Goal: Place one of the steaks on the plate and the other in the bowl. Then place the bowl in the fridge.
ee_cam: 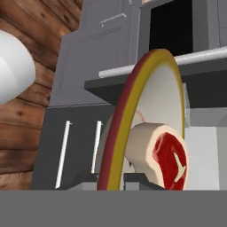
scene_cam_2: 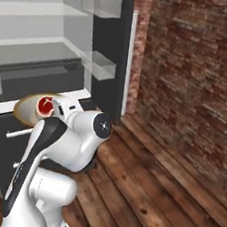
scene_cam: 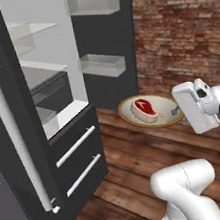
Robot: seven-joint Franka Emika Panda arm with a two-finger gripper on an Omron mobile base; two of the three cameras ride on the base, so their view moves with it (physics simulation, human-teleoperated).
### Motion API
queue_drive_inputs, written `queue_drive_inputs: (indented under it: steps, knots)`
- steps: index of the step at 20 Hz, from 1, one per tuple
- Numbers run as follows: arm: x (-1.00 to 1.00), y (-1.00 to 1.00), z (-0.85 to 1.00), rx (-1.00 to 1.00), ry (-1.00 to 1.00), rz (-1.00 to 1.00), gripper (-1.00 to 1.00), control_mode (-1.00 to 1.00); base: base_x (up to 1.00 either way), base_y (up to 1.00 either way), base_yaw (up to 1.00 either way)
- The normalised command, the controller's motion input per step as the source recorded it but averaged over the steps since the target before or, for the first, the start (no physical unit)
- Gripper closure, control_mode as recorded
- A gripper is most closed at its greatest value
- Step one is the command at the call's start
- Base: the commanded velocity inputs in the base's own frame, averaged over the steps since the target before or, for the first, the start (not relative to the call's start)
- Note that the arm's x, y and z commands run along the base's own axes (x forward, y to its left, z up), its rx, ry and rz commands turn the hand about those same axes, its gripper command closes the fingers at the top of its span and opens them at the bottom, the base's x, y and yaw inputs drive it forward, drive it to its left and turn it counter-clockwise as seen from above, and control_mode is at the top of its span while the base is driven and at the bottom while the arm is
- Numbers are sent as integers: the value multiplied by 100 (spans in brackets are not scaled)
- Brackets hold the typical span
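Hand view: bowl [ee_cam: 150,88] is seen edge-on at frame centre, its rim clamped between the closed gripper [ee_cam: 111,179] fingertips at the bottom, red steak [ee_cam: 166,159] sitting inside at lower right. Left base view: bowl is held in the air at centre right, steak on it, with the open fridge [scene_cam: 53,91] and its white shelves at upper left, drawers below. Fridge step is judged in hand; next, the bowl needs carrying left, kept level, onto a shelf before release.
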Motion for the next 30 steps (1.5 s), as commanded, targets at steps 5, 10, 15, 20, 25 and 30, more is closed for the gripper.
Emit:
queue_drive_inputs:
  steps: [5, 10, 15, 20, 25, 30]
  knots:
    - [0, 0, 0, 0, 0, 0, 100, 100, 39, 44, 32]
    - [0, 0, 0, 0, 0, 0, 100, 100, 78, 6, 46]
    - [0, 0, 0, 0, 0, 0, 100, 100, 48, -9, 45]
    - [0, 0, 0, 0, 0, 0, 100, 100, 42, -44, 41]
    - [0, 0, 0, 0, 0, 0, 100, 100, 34, -54, 31]
    - [0, 0, 0, 0, 0, 0, 100, 100, 23, -5, 10]
